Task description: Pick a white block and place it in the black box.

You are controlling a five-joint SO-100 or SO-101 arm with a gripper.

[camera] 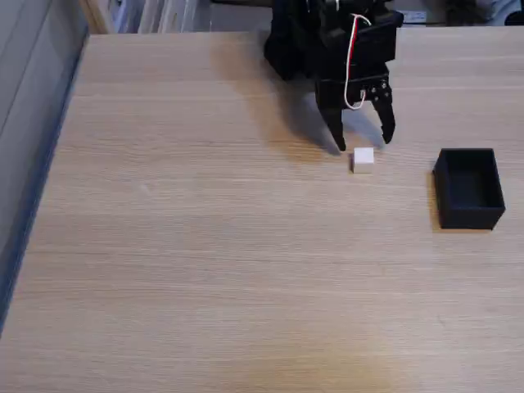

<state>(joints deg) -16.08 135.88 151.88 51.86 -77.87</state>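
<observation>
Wooden table fills the lower frame, nearest the camera; light grain runs left to right. A grey-blue edge strip runs down the far left side of the frame.

Black box sits at right of centre, near the right edge of the frame. No lid, thin matte walls, open top facing up. Interior is dark and looks bare as far as the view shows. Its longer side runs roughly top to bottom in the frame.

White block rests on the table just right of centre, upper half of the frame, well apart from the box and to its left. It is a small cube, so no long axis; it sits flat, faces roughly square to the table grain.

Gripper hangs directly above and behind the block, fingers pointing down toward the table. The two black fingers are spread apart, one to either side of the block's upper edge, holding nothing. The tips do not touch the block. Red and white wires loop over the gripper body. Arm is black, at top centre.
</observation>
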